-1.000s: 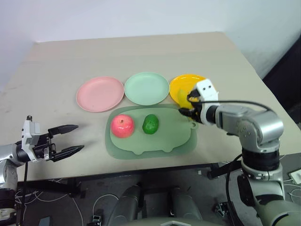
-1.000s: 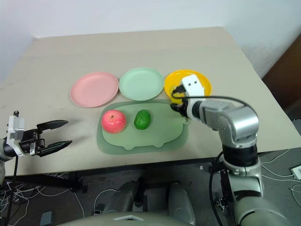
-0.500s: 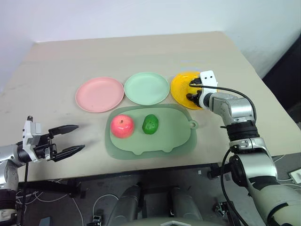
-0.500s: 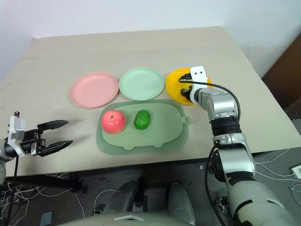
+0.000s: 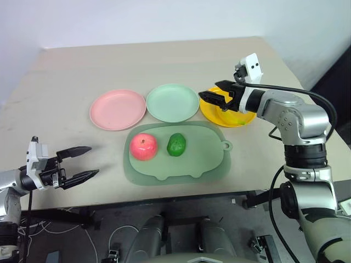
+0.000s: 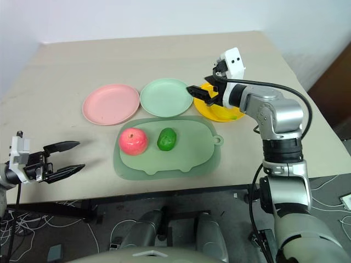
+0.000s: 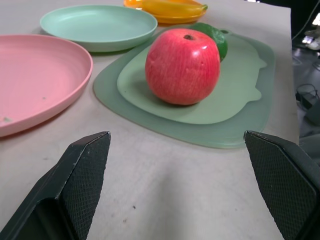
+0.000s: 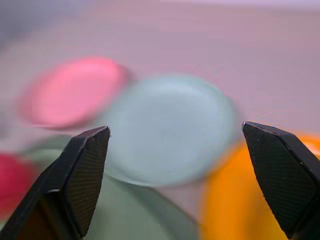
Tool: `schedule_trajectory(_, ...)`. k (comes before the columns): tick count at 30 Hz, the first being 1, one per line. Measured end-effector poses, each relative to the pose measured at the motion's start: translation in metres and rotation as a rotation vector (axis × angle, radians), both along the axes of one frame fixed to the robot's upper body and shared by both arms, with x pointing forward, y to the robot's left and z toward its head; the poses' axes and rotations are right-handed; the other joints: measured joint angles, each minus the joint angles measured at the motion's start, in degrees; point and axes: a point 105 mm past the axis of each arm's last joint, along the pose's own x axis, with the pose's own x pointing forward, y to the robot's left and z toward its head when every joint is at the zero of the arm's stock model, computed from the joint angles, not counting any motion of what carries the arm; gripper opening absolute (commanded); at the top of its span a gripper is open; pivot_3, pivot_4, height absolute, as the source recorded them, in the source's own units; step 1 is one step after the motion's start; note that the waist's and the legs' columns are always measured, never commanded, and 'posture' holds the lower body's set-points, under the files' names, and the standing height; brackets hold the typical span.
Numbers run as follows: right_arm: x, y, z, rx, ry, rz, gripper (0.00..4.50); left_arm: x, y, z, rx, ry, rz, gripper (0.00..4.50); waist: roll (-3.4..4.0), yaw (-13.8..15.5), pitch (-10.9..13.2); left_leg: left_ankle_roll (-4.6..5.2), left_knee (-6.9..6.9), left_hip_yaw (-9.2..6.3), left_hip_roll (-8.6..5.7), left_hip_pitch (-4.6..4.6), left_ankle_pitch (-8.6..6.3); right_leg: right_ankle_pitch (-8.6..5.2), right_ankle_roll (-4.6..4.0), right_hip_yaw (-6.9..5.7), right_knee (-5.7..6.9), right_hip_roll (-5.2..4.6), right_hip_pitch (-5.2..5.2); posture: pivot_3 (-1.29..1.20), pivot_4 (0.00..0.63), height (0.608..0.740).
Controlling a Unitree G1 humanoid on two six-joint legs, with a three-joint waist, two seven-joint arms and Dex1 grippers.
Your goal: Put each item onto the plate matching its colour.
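On the beige bench (image 5: pixel 66 71), three round plates lie in a row: the pink plate (image 5: pixel 117 109) to the robot's left, the mint green plate (image 5: pixel 172 102) in the middle, and the orange-yellow plate (image 5: pixel 241 116) to the right, each just beside the next. Across the orange-yellow plate lies the yellow banana (image 7: pixel 172 7), seen best from the left wrist, where it stretches over that plate beyond the green one. Nearer the robot, a sage-green mat (image 5: pixel 197 164) with a small tab on its right edge carries the other two fruits side by side and apart: the pinkish-red apple (image 5: pixel 143 146) stands upright with its stem pit on top, and the dark green round fruit (image 5: pixel 176 144) sits to its right. The mat's far edge comes close under the plates.

The right gripper (image 5: pixel 215 96) hovers above the near-left part of the orange-yellow plate, pointing toward the mint green plate, its jaws spread wide and holding nothing. The left gripper (image 5: pixel 81 162) hovers low over the bench's near-left part, well apart from the mat, pointing toward the apple, its jaws also spread and empty.
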Motion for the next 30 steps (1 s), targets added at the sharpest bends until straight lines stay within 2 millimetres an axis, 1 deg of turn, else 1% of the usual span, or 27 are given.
schedule_trajectory(1,-0.009,0.005,-0.006,-0.002,0.014,0.042,4.47,0.000,0.000,0.000,0.000,-0.001,-0.001,4.50,0.00,0.0,0.0,0.00,0.00,0.00,0.00,0.00,0.00,-0.08,-0.15,0.00,0.00,-0.01,0.00,0.00,0.150,0.737)
schedule_trajectory(2,-0.018,0.011,-0.018,-0.009,0.050,0.087,4.47,0.000,0.000,0.000,0.000,-0.002,-0.002,4.50,0.00,0.0,0.0,0.00,0.01,0.00,0.00,0.00,0.00,-0.09,-0.16,0.01,0.00,-0.02,0.00,0.00,0.150,0.737)
schedule_trajectory(3,-0.024,0.017,-0.028,-0.017,0.085,0.115,4.47,0.000,0.000,0.000,-0.001,-0.001,-0.001,4.50,0.02,-0.2,0.0,0.00,0.01,0.01,0.00,-0.01,0.00,-0.09,-0.17,0.03,0.01,-0.03,-0.03,0.00,0.150,0.737)
schedule_trajectory(4,-0.027,0.023,-0.035,-0.020,0.108,0.128,4.47,0.000,0.000,0.000,-0.001,-0.002,-0.002,4.50,0.03,-0.3,0.0,-0.01,0.01,0.01,0.00,-0.01,0.00,-0.09,-0.16,0.03,0.02,-0.03,-0.05,0.00,0.150,0.737)
schedule_trajectory(5,-0.031,0.033,-0.040,-0.020,0.127,0.143,4.47,0.001,0.000,0.001,0.000,-0.003,-0.003,4.50,0.03,-0.5,0.0,-0.01,0.00,0.01,0.02,-0.01,0.00,-0.09,-0.17,0.04,0.05,-0.02,-0.06,0.00,0.150,0.737)
schedule_trajectory(8,-0.040,0.056,-0.044,-0.019,0.144,0.180,4.47,0.001,0.000,0.001,0.001,-0.006,-0.005,4.50,0.03,-0.9,0.0,-0.01,-0.01,0.00,0.03,-0.01,0.00,-0.09,-0.17,0.03,0.08,-0.01,-0.10,0.00,0.150,0.737)
schedule_trajectory(10,-0.041,0.070,-0.050,-0.012,0.160,0.170,4.47,0.001,0.000,0.000,0.002,-0.002,-0.004,4.50,0.00,-1.2,0.0,-0.01,-0.01,0.00,0.02,-0.01,0.00,-0.09,-0.17,0.03,0.05,-0.01,-0.08,0.00,0.150,0.737)
schedule_trajectory(12,-0.043,0.085,-0.061,-0.008,0.203,0.152,4.47,0.001,0.000,0.000,0.004,0.000,-0.006,4.50,0.00,-1.4,0.0,-0.01,-0.01,0.00,0.01,-0.01,0.00,-0.08,-0.17,0.05,0.05,0.00,-0.09,0.00,0.150,0.737)
schedule_trajectory(13,-0.044,0.093,-0.073,-0.021,0.244,0.129,4.47,0.000,0.000,0.000,0.005,0.000,-0.007,4.50,0.02,-1.5,0.0,-0.01,-0.01,0.01,-0.02,-0.01,0.00,-0.08,-0.16,0.06,0.05,0.00,-0.11,0.00,0.150,0.737)
schedule_trajectory(15,-0.042,0.094,-0.084,-0.047,0.282,0.075,4.47,-0.001,0.000,-0.001,0.005,0.005,-0.007,4.50,0.01,-1.4,0.0,-0.01,-0.01,0.01,-0.03,-0.01,0.00,-0.03,-0.08,0.06,0.05,0.00,-0.10,0.00,0.150,0.737)
schedule_trajectory(18,-0.038,0.093,-0.090,-0.071,0.291,0.016,4.47,-0.003,0.001,-0.004,0.005,0.018,-0.003,4.50,0.01,-1.2,0.0,-0.02,-0.01,0.01,-0.04,-0.01,0.00,0.00,-0.04,0.06,0.05,0.00,-0.09,0.00,0.150,0.737)
schedule_trajectory(21,-0.034,0.089,-0.099,-0.111,0.294,-0.035,4.47,-0.004,0.001,-0.005,0.006,0.022,-0.002,4.50,0.01,-1.3,0.0,-0.02,-0.01,0.01,-0.03,0.00,0.00,-0.04,-0.19,0.06,0.06,0.00,-0.09,0.00,0.150,0.737)
schedule_trajectory(26,-0.037,0.093,-0.103,-0.129,0.298,-0.041,4.47,-0.005,0.001,-0.007,0.006,0.027,-0.002,4.50,0.01,-1.4,0.0,-0.02,-0.01,0.01,-0.02,0.03,0.00,-0.04,-0.19,0.06,0.08,0.01,-0.08,0.00,0.150,0.737)
schedule_trajectory(30,-0.044,0.094,-0.107,-0.150,0.325,-0.024,4.47,-0.005,0.001,-0.007,0.006,0.027,-0.003,4.50,0.01,-1.3,0.0,-0.02,-0.01,0.01,-0.02,0.04,0.00,-0.05,-0.20,0.06,0.08,0.01,-0.05,0.00,0.150,0.737)
